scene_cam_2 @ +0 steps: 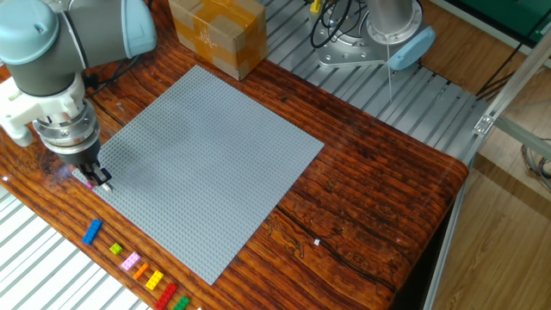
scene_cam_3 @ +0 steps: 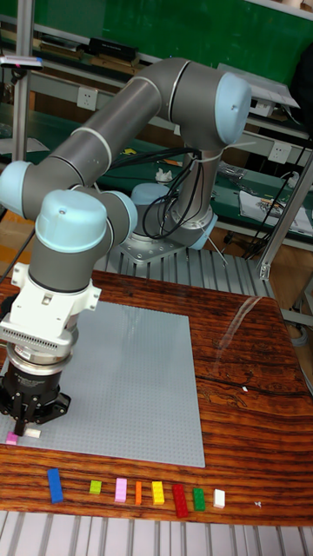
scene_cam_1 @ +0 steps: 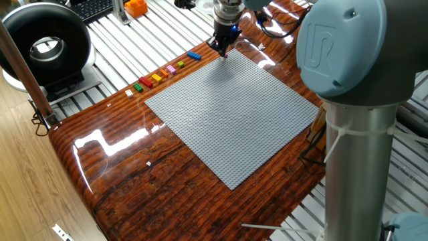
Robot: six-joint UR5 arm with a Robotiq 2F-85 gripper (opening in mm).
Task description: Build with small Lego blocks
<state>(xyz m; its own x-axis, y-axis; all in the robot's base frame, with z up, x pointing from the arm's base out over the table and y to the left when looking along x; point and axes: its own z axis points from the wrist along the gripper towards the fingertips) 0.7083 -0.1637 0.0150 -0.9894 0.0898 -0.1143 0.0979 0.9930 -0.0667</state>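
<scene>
— End effector [scene_cam_2: 96,180] first: where does it sit?
— Low over one corner of the grey baseplate [scene_cam_2: 207,159], pointing straight down. In the tall fixed view the end effector [scene_cam_3: 26,428] hangs right at the plate's near-left corner.
— Is it gripping something?
— Its fingers are drawn narrow around a small white block [scene_cam_3: 33,432], with a small pink block [scene_cam_3: 11,440] just beside it at the plate's edge. In the other fixed view the same white and pink bits show at the fingertips. Whether the pink piece is actually pinched or only lying on the worktop [scene_cam_2: 370,198], I cannot tell.
— And the remaining small Lego blocks?
— They lie in a row [scene_cam_3: 139,493] on the worktop along the plate's edge, apart from the end effector. In the tall fixed view they run blue [scene_cam_3: 56,485], green [scene_cam_3: 96,488], pink, orange, yellow, red, green, white [scene_cam_3: 219,498]. The blue block [scene_cam_2: 91,231] lies nearest the end effector.
— Anything else about?
— A cardboard box [scene_cam_2: 217,33] stands at the worktop's edge beyond the plate's far-left corner, and an orange object [scene_cam_1: 136,7] sits off the worktop on the slatted metal surface.
</scene>
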